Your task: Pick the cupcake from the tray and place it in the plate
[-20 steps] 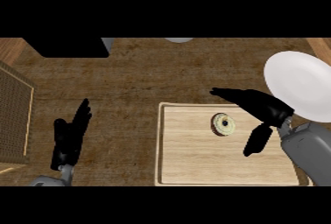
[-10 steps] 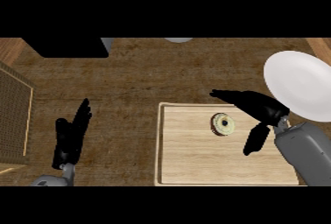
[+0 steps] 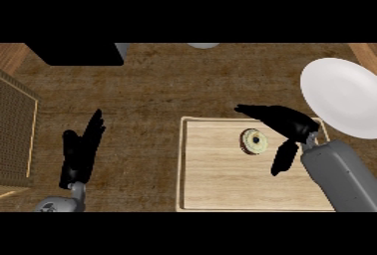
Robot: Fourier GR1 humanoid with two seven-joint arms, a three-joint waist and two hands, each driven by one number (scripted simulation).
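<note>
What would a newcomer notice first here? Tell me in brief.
First the right hand, open, its fingers and thumb spread around the cupcake on the pale wooden tray at lower centre. Next the large white plate at the right edge, beside the tray. The left hand rests open at lower left.

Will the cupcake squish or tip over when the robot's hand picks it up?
The cupcake looks small beside the right hand, so it is probably light. Cupcakes are usually soft, so curling fingers might dent it. It sits flat on the tray and looks wide, so a gentle nudge probably won't tip it.
</note>
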